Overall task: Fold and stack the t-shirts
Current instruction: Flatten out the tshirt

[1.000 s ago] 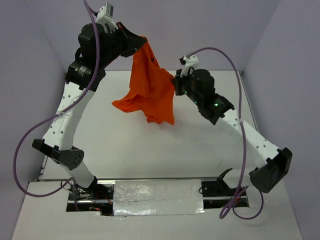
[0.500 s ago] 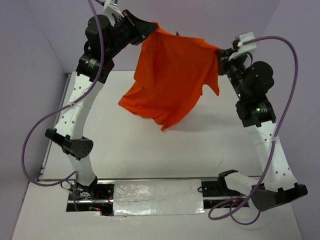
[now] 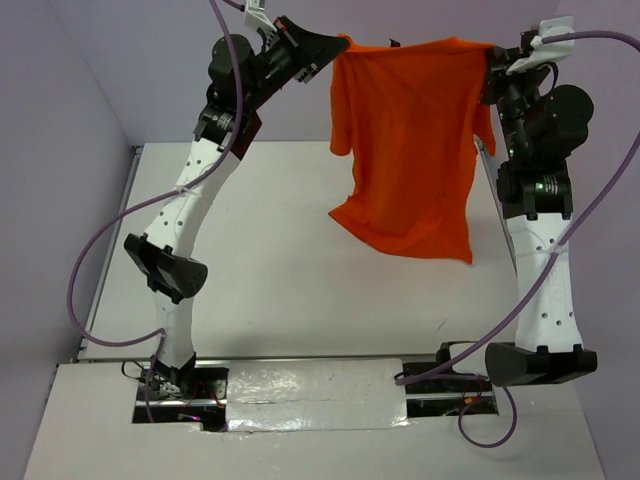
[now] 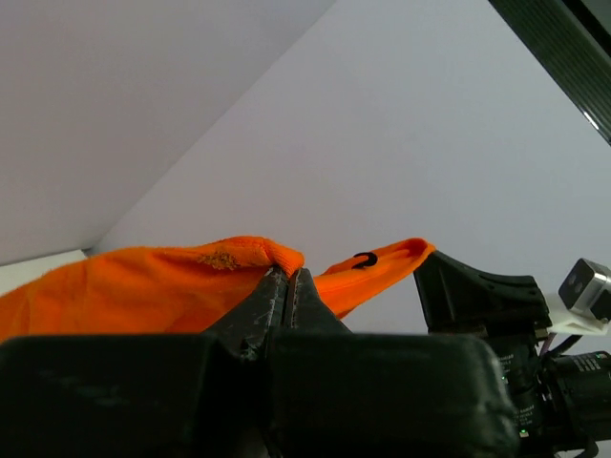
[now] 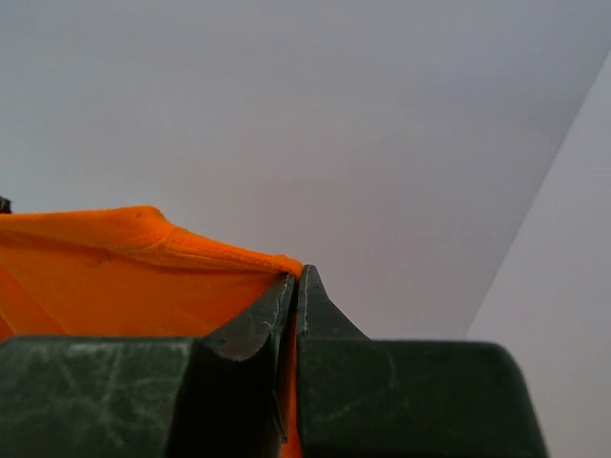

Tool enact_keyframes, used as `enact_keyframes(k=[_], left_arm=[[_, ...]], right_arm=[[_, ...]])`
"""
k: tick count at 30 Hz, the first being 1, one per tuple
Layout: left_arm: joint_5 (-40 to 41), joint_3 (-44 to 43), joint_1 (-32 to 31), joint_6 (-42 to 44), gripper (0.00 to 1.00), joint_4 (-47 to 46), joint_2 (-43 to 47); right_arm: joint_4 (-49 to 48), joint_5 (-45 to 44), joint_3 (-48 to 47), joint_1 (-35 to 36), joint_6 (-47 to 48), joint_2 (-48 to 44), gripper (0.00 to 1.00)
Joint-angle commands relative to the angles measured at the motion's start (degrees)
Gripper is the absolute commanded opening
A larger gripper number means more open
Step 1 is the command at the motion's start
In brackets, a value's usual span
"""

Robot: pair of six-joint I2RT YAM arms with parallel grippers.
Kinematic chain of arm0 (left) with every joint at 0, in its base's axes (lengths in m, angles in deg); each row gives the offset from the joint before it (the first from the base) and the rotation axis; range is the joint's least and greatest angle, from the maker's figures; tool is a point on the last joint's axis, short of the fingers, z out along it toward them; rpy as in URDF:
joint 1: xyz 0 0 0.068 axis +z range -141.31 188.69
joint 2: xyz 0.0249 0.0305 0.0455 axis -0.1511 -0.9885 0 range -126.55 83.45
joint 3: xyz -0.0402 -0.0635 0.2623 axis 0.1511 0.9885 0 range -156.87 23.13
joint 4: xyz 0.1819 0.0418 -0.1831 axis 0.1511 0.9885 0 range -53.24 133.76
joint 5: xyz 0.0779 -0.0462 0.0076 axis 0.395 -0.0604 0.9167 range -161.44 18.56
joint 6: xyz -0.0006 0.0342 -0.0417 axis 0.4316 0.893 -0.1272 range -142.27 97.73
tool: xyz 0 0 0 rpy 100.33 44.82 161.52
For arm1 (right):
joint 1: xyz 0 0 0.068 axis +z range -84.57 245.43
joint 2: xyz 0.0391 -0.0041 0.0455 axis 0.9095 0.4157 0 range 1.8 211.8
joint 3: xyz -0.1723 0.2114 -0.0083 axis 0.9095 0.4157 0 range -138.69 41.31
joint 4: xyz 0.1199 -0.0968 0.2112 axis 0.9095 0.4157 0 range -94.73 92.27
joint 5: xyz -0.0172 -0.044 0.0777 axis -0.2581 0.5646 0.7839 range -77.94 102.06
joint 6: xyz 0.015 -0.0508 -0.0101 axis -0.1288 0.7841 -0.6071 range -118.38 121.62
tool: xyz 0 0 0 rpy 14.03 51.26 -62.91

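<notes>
The white table (image 3: pixel 290 290) lies beneath the t-shirt (image 3: pixel 410 140), which hangs spread open in the air. The t-shirt's top edge is stretched level between the two arms, and a short sleeve droops at its left side. Its lower hem sags lowest at the right. From above the hem seems clear of the table, though that is hard to judge. The left gripper (image 3: pixel 338 42) pinches the t-shirt's upper left corner, jaws pressed together on a fold of cloth. The right gripper (image 3: pixel 493 52) is clamped likewise on the upper right corner.
</notes>
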Motion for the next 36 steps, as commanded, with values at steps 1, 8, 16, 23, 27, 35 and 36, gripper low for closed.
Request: enact_keyframes(k=[1, 8, 16, 23, 27, 35, 36], left_arm=[[1.4, -1.1, 0.8, 3.1, 0.0, -6.6, 5.3], [2.9, 5.6, 5.5, 7.6, 0.0, -1.8, 12.2], [-0.2, 8.1, 6.2, 10.4, 0.0, -1.1, 15.6], [-3.2, 9.5, 3.4, 6.2, 0.0, -6.3, 15.9], [-4.5, 8.8, 1.0, 3.0, 0.0, -6.6, 10.7], [-7.8, -1.9, -1.4, -9.0, 0.0, -16.0, -4.1], [-8.0, -1.9, -1.6, -10.5, 0.0, -19.1, -4.6]], right_arm=[[-7.5, -2.5, -4.2, -1.9, 1.0, -1.2, 0.0], [-6.7, 0.3, -1.0, -1.9, -1.3, -3.0, 0.0], [-7.2, 6.1, 1.7, -1.9, -4.0, -5.9, 0.0], [-7.9, 5.6, 0.7, -2.0, -4.8, -6.5, 0.0], [-7.4, 0.7, 1.9, -2.1, -2.6, -4.8, 0.0], [-8.1, -2.8, 0.0, -8.6, -3.6, -3.2, 0.0], [-9.3, -2.7, 0.0, -9.0, -3.6, -3.9, 0.0]])
